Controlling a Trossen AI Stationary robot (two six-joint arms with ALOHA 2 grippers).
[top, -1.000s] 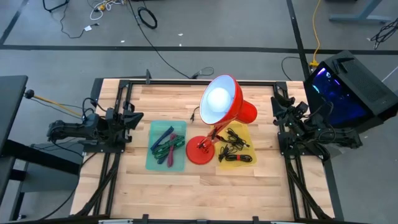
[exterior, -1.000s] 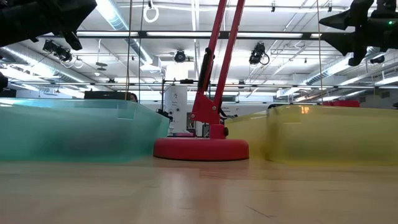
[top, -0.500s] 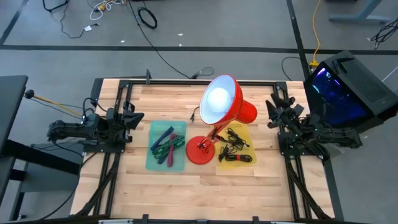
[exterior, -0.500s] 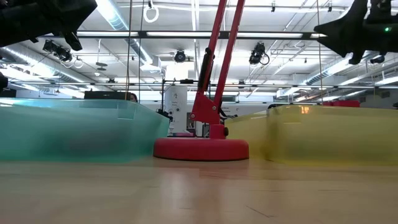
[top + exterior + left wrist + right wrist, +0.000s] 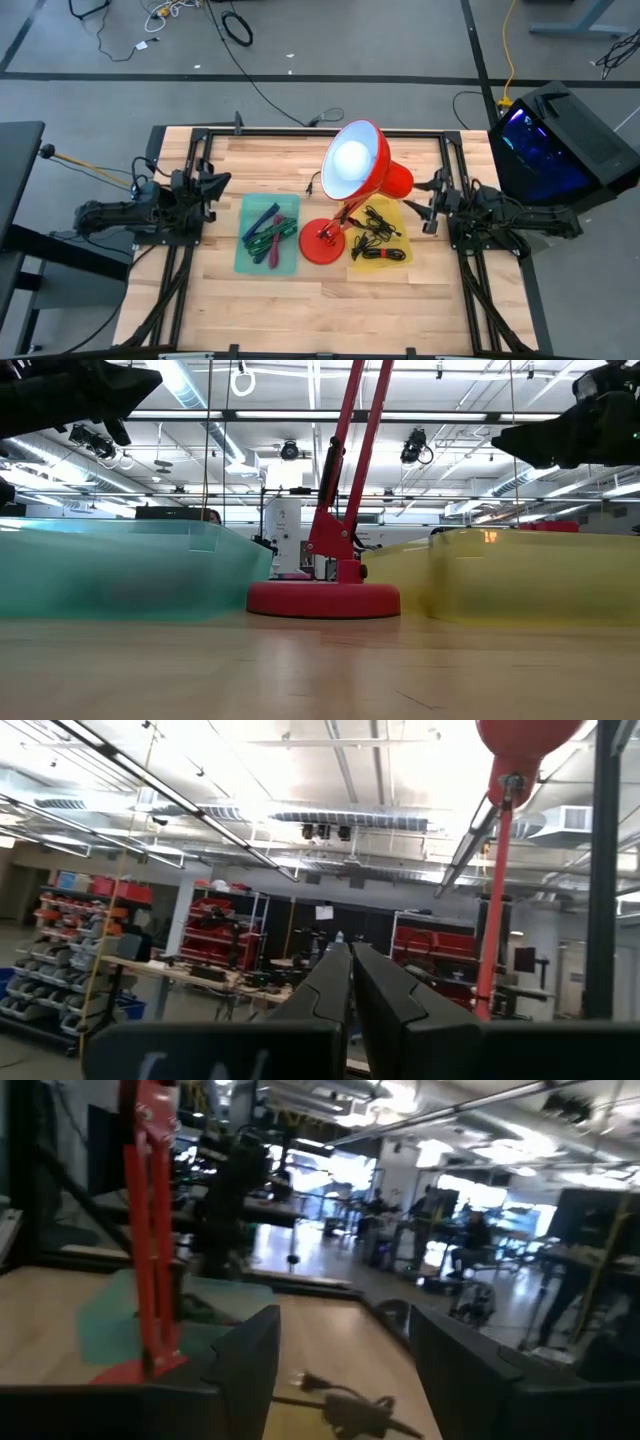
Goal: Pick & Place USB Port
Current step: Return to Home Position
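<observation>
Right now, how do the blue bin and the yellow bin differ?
The translucent blue plastic bin holds green, blue and maroon cables; the translucent yellow plastic bin holds black cables. The blue bin lies on the red lamp base's left-arm side, the yellow bin on its right-arm side. Both rest on the wooden table.

We see two matte black arms, each built of blocky jointed segments. In the overhead frame the left arm (image 5: 120, 213) lies at the left edge and the right arm (image 5: 520, 217) at the right. From the wrist cameras, the left gripper (image 5: 350, 952) shows long, tapering, flat-sided black fingers (image 5: 322, 995), and the right gripper (image 5: 345, 1325) shows broad dark slabs.
</observation>
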